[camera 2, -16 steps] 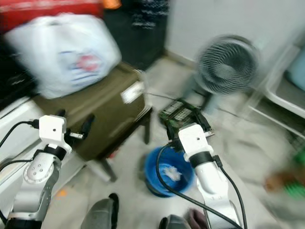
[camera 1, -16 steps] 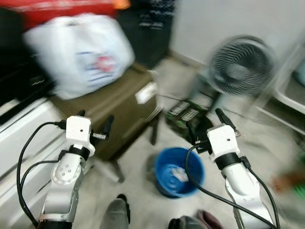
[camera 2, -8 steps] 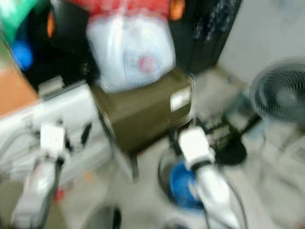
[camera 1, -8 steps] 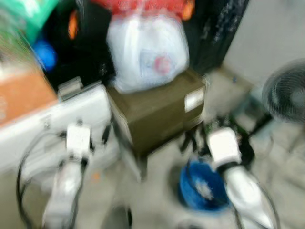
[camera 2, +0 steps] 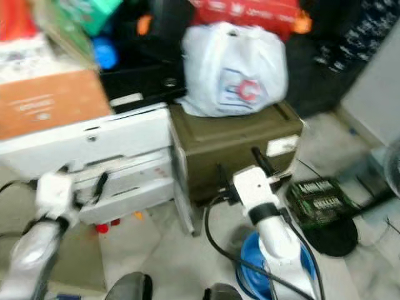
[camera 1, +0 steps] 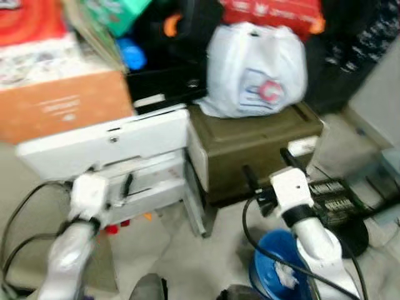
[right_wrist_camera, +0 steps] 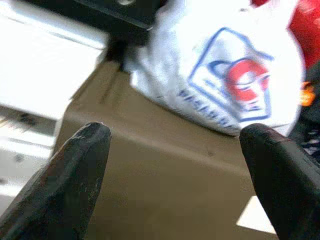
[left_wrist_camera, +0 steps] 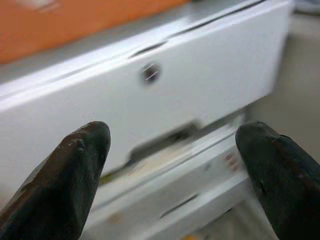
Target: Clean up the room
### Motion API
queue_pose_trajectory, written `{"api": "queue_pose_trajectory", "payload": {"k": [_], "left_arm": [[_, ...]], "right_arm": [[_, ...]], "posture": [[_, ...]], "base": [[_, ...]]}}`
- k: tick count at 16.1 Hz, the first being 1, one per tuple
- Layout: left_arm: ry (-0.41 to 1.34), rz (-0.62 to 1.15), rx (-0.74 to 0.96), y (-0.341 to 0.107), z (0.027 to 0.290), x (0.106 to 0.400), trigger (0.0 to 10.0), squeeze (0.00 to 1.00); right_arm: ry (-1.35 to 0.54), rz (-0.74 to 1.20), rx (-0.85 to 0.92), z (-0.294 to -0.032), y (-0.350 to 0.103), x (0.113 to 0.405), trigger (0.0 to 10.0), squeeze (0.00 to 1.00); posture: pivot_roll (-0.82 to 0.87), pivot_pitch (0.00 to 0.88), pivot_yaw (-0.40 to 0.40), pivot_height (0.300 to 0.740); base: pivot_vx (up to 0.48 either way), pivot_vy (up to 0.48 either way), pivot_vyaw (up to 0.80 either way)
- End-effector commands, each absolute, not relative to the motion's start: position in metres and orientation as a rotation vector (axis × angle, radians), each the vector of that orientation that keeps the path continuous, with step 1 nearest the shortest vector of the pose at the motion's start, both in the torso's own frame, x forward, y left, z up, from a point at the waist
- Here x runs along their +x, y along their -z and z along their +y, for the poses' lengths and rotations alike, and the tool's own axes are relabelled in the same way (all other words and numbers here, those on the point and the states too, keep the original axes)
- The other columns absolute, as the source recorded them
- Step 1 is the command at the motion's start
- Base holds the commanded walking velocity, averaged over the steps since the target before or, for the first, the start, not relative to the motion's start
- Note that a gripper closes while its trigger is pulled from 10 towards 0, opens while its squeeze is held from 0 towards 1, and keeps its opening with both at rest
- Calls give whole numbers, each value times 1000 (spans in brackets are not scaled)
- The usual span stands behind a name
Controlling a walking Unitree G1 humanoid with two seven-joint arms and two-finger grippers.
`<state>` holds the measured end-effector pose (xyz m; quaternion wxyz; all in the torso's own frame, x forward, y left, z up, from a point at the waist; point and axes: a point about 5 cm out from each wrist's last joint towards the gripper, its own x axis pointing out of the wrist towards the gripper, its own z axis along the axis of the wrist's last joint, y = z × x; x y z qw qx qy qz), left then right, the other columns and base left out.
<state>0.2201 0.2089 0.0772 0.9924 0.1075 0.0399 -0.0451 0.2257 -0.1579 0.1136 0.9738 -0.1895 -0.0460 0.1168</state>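
Right pincer [camera 1: 265, 169] spread, empty, olive box [camera 1: 256, 150] w/ white bag [camera 1: 256, 72] just ahead.

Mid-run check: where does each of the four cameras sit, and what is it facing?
Left eye: head, looking down at the white plastic bag on the olive box; both arms show, left claw, right claw.
Right eye: same head, same scene, plus the blue bucket.
Left wrist: on the left arm, facing the white cabinet between its open fingers.
Right wrist: on the right arm, facing bag and box.
Shared: bag and box.
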Motion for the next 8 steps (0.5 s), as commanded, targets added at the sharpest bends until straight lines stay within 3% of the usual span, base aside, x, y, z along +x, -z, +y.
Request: {"api": "queue_pose_trajectory", "payload": {"k": [1, 6, 8], "left_arm": [[118, 51, 222, -83, 203, 216, 10000, 0], [80, 82, 242, -80, 207, 196, 10000, 0], [95, 81, 235, -81, 204, 198, 10000, 0]], "right_arm": [[-215, -66, -393, -168, -111, 220, 10000, 0], [-174, 0, -414, -186, -103, 206, 10000, 0], [-183, -5, -434, -185, -104, 209, 10000, 0]], "posture": [[-43, 126, -29, 740], [-30, 135, -43, 740], [-31, 132, -44, 740]], "base": [[0, 0, 0], [0, 0, 0], [0, 0, 800]]}}
